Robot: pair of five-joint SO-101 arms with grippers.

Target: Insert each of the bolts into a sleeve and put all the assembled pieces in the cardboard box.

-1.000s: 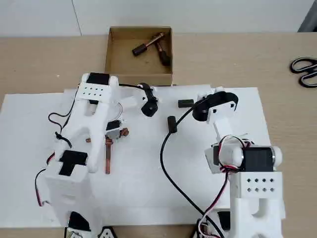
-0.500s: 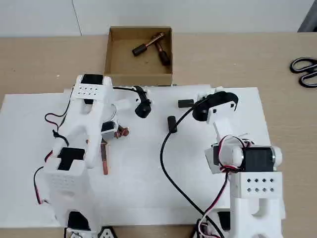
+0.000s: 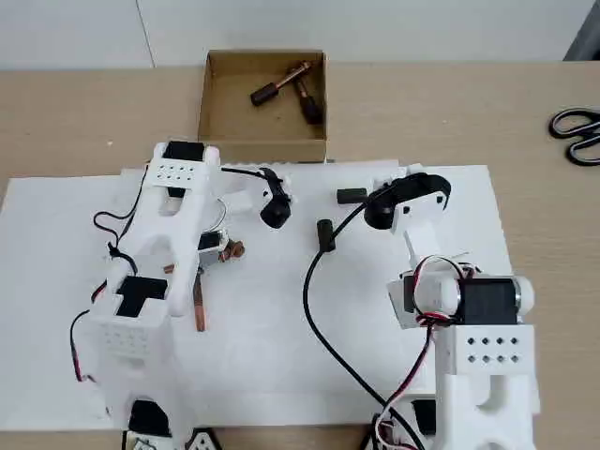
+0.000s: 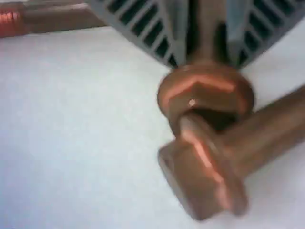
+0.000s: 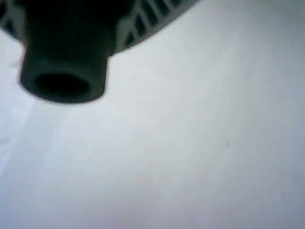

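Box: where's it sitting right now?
High view: the box sits on the bare table at the white sheet's far edge, beyond the left arm, two pieces inside.

Two assembled pieces [image 3: 281, 82] are sitting in one cardboard box [image 3: 217, 112]. Three loose bolts [image 3: 200, 302] and three loose black sleeves [image 3: 352, 195] are showing outside it. One white sheet [image 3: 281, 356] and one pair of scissors [image 3: 576, 122] are lying on the desk [image 3: 75, 112]. Two arms [image 3: 159, 244] are standing there.

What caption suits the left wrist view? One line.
Left gripper clamps a copper bolt, a second bolt overlapping it, over the white sheet.
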